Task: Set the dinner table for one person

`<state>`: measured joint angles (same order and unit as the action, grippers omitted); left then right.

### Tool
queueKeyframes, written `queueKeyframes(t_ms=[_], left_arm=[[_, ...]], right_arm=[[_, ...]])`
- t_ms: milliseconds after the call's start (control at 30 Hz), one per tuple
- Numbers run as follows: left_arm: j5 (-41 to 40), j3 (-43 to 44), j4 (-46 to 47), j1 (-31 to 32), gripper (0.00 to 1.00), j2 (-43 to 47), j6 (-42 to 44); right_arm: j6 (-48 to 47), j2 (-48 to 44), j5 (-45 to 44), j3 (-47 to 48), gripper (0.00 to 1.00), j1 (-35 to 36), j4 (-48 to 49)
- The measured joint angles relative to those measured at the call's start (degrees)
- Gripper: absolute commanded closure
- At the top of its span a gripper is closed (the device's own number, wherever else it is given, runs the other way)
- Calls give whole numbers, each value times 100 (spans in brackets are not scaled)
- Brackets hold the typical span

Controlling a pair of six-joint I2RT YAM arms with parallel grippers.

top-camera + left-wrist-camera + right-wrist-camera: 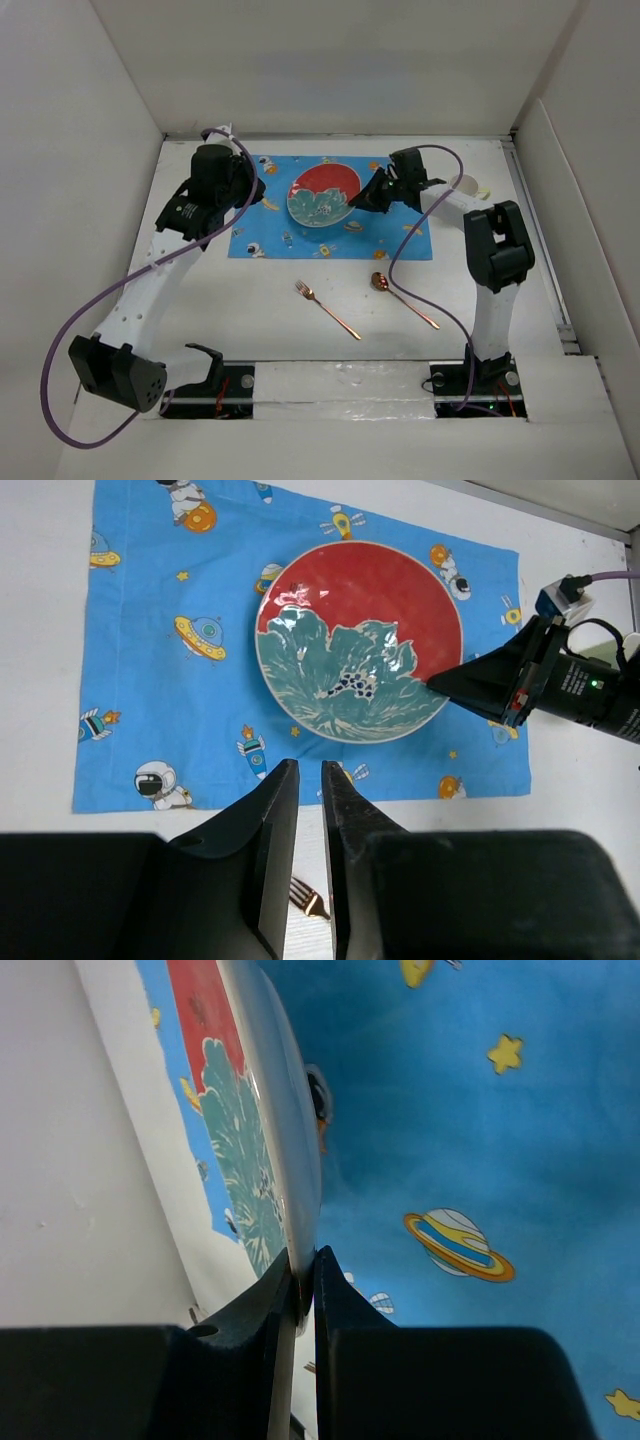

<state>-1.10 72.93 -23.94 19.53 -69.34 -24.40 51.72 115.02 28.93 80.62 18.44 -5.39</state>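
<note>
Over the blue placemat (262,238), far-centre of the dinner table (270,320): plate (322,197) gripped.
Jaws of the right gripper (303,1260) pinch the plate rim; jaws of the left gripper (300,770) stand slightly parted, empty, above the placemat's left edge.

A plate (322,200) is held over the mat (262,228), its right rim touched by the right gripper (358,201). Fork (327,309) and spoon (403,299) are laid apart on the table (250,300).

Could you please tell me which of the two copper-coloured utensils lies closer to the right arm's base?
The spoon, the one with the rounded bowl: it lies right of the pronged fork, which sits nearer the middle.
</note>
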Motion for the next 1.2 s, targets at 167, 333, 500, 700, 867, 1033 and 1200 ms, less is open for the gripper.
queueKeyframes(t_ms=[167, 333, 500, 700, 867, 1033, 1200], left_arm=[[131, -181, 105, 0, 86, -24, 9], [179, -365, 138, 2, 85, -28, 13], [192, -483, 177, 0, 82, -26, 20], [192, -774, 170, 0, 82, -26, 98], [254, -835, 153, 0, 100, -15, 227], [501, -975, 184, 0, 100, 9, 302], [654, -1056, 179, 0, 82, 9, 350]], right_arm=[[103, 70, -42, -284, 95, -48, 0], [83, 146, -46, -326, 52, -79, 94], [-295, 146, -330, -334, 38, -79, -131], [-1014, -179, -1038, -245, 53, -74, -1016], [-1591, -1235, -1711, -111, 100, -273, -1668], [-2020, -2059, -2520, 452, 82, -1239, -1919], [-2319, -1882, -3292, 1158, 64, -2251, -2411]])
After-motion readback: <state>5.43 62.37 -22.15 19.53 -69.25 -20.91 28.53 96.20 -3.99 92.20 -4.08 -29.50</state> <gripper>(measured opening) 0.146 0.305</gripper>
